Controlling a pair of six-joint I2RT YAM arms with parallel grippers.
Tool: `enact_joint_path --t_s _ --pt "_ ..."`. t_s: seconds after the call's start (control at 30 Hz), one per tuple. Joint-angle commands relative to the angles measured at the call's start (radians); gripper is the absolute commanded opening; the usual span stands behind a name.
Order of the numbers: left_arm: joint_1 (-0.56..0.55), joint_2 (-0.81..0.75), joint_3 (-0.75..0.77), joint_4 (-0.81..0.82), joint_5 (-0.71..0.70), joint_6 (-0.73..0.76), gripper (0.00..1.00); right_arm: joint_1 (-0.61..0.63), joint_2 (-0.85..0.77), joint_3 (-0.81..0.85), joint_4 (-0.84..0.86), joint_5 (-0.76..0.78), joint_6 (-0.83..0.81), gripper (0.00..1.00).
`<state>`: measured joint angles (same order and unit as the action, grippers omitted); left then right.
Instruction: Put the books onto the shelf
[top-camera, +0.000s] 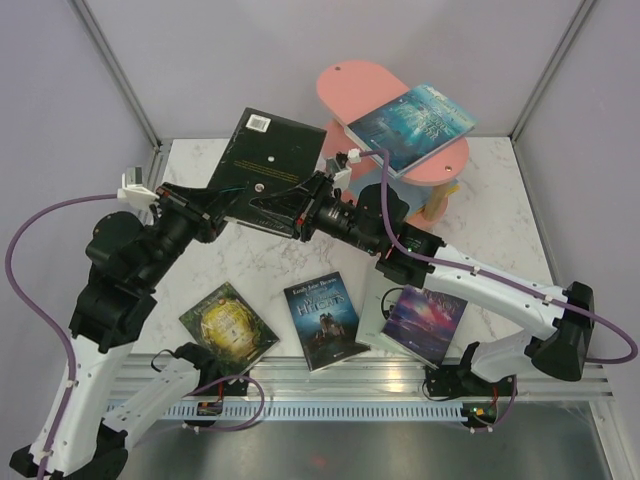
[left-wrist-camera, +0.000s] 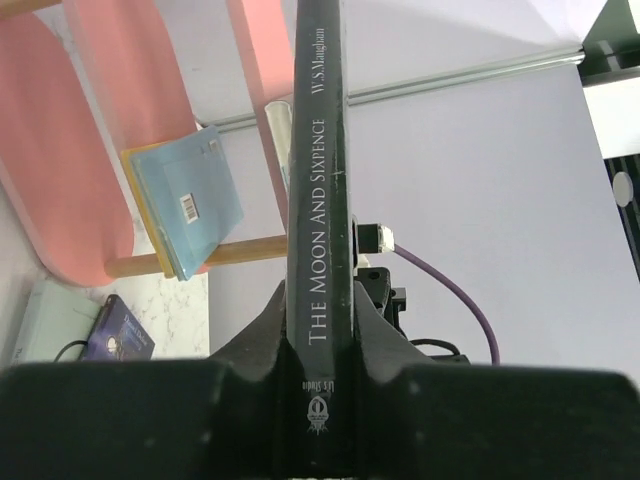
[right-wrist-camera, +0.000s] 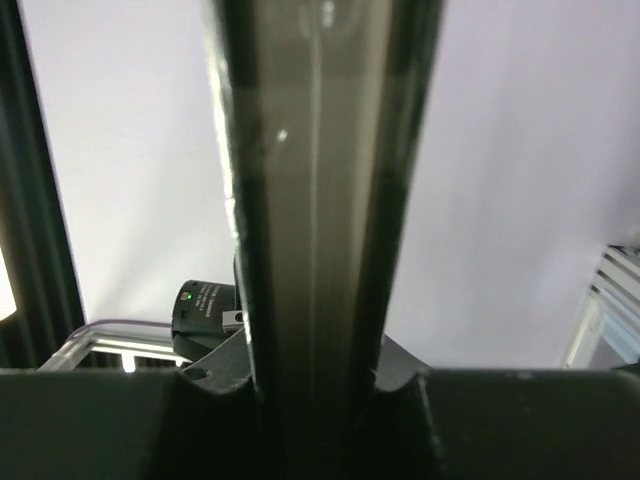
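A dark grey book (top-camera: 265, 165) hangs in the air above the table's middle, held at both sides. My left gripper (top-camera: 222, 205) is shut on its spine (left-wrist-camera: 320, 200), which reads "The Moon and Sixpence"; the gripper (left-wrist-camera: 322, 340) clamps the spine's lower end. On the opposite side my right gripper (top-camera: 305, 205) is shut on the page edge (right-wrist-camera: 315, 200), the gripper (right-wrist-camera: 315, 390) pinching it near the bottom. The pink shelf (top-camera: 355, 85) stands at the back right, with a teal-blue book (top-camera: 412, 125) lying on its top board. The same shelf (left-wrist-camera: 40, 180) and a lower, light blue book show in the left wrist view.
Four books lie flat on the table near the front: a green-gold circle cover (top-camera: 228, 325), a dark blue cover (top-camera: 325, 320), a purple galaxy cover (top-camera: 425, 320) and a pale grey-green one partly under it. Purple cables trail from both arms. Grey walls enclose the table on three sides.
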<state>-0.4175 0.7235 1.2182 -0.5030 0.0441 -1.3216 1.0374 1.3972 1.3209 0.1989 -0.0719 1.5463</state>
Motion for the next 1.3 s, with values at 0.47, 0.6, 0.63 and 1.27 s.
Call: enact_joint_path --t_s 0.47,0.6,0.63,1.27 --pt "0.006 0.148 0.239 -0.109 -0.064 0.349 0.02 0.003 -0.127 0.113 -0.119 0.012 -0.225 0.98" --pt "0.008 0.166 0.256 -0.121 -0.032 0.400 0.02 0.003 -0.173 0.141 -0.255 0.020 -0.293 0.98" --pt "0.009 0.166 0.251 -0.124 -0.015 0.406 0.02 0.003 -0.205 0.141 -0.283 0.024 -0.317 0.98" --pt "0.235 0.257 -0.152 0.596 0.537 0.078 0.02 0.004 -0.633 0.224 -0.927 0.465 -0.519 0.98"
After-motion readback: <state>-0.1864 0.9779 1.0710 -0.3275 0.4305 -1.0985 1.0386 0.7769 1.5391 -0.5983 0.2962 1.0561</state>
